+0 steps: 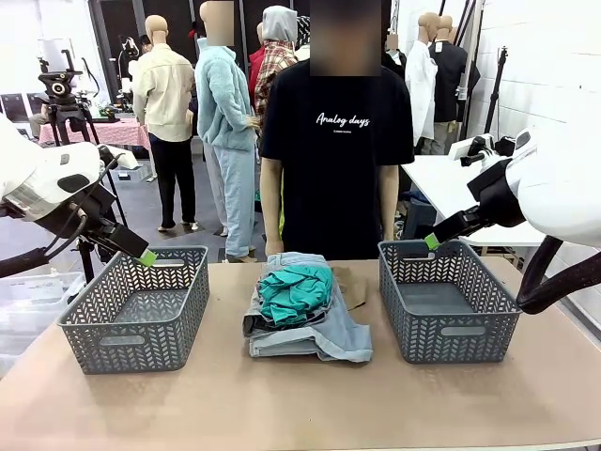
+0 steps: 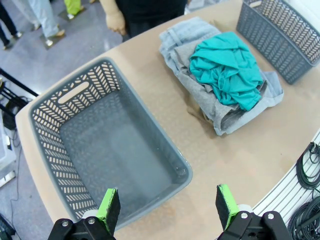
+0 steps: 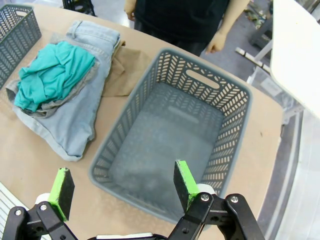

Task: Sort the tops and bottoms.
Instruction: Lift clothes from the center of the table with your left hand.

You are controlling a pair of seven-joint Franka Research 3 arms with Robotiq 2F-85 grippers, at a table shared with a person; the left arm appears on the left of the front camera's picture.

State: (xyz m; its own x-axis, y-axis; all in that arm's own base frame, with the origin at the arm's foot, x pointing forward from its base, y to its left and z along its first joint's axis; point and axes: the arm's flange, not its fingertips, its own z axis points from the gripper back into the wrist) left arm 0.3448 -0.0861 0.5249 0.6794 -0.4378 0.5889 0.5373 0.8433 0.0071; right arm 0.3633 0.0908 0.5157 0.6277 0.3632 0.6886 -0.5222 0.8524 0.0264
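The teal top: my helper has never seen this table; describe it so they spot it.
On the table, between the left basket and right basket, lies one clothes pile. The teal top sits crumpled on top. It alone is bright blue-green; the denim shorts beneath are pale blue.

Robotics lab: white robot arms (image 1: 554, 178) at a worktable (image 1: 282, 399), tripod-mounted camera (image 1: 58, 85), loose cables (image 2: 307, 167).
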